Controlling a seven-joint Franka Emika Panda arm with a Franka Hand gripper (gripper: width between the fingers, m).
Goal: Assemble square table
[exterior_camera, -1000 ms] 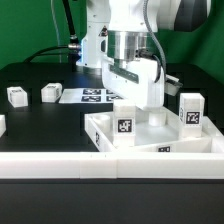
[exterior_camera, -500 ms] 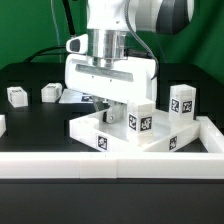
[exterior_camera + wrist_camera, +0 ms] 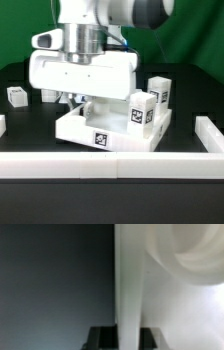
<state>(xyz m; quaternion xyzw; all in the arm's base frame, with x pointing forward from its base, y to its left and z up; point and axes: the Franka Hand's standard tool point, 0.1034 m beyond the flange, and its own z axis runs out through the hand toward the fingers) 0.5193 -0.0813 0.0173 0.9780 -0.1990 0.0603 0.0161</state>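
1. Ext. view only: you see the whole slab [image 3: 112, 128] at centre frame over the black bench [image 3: 25, 140], just behind the low wall [image 3: 110, 166]. The wrist cam shows none of this layout.
2. Wrist view: this is your closest look at the grip. The gripper [image 3: 125, 338] is nearly closed. Its dark fingers [image 3: 101, 338] sit one on each side of the slab's thin upright rim [image 3: 127, 286], pinching it. In the ext. view the fingers show below the hand body, at the slab's rim.
3. Slab appearance: white plastic with a raised rim and a b/w tag [image 3: 100, 140] on the face toward the camera. In the ext. view it sits skewed, one corner toward the camera. The wrist view adds a round socket [image 3: 190, 255] just beside the gripped rim.
4. Two tagged legs stand upright on the slab's side toward the ext. view's right: near leg [image 3: 143, 108] and far leg [image 3: 158, 92]. You cannot tell whether they are fully seated.
5. A loose leg [image 3: 16, 96] sits at the ext. view's left, well apart from the slab. A 2nd loose leg [image 3: 47, 92] is partly hidden behind the hand body.
6. Hard to make out:
   - The wrist pic is blurred.
   - You cannot tell whether the slab rests on the bench or is lifted.
   - A white piece [image 3: 2, 125] is cut off at the ext. view's left edge.
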